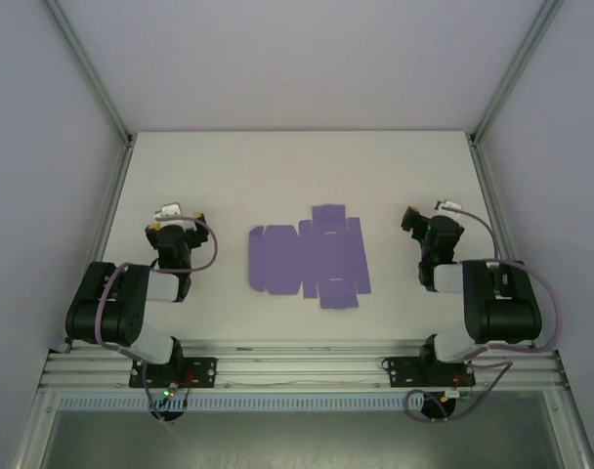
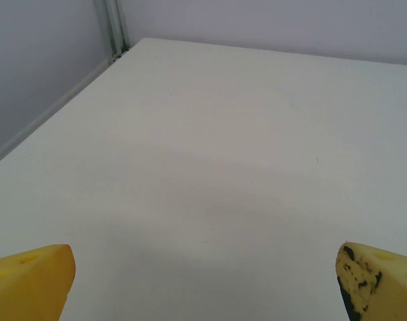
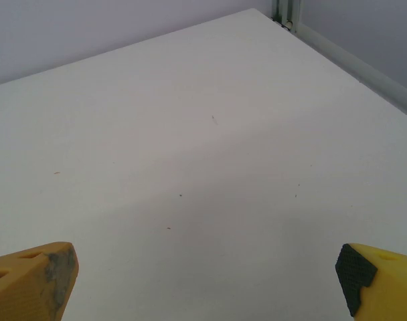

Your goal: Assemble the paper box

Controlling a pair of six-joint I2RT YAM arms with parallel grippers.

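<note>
The paper box (image 1: 309, 258) lies flat in the middle of the white table (image 1: 277, 176) as a purple die-cut sheet with flaps and tabs. My left gripper (image 1: 172, 221) hangs above the table to the sheet's left, well apart from it. To the sheet's right is my right gripper (image 1: 426, 223), also apart from it. In the left wrist view the yellow fingertips (image 2: 29, 281) stand wide apart over bare table, so the left gripper (image 2: 205, 284) is open. The right wrist view shows the same: yellow fingertips (image 3: 31, 277) far apart, right gripper (image 3: 207, 281) open and holding nothing.
Pale walls with aluminium frame posts (image 1: 92, 68) enclose the table on the left, back and right. A metal rail (image 1: 297, 369) carrying both arm bases runs along the near edge.
</note>
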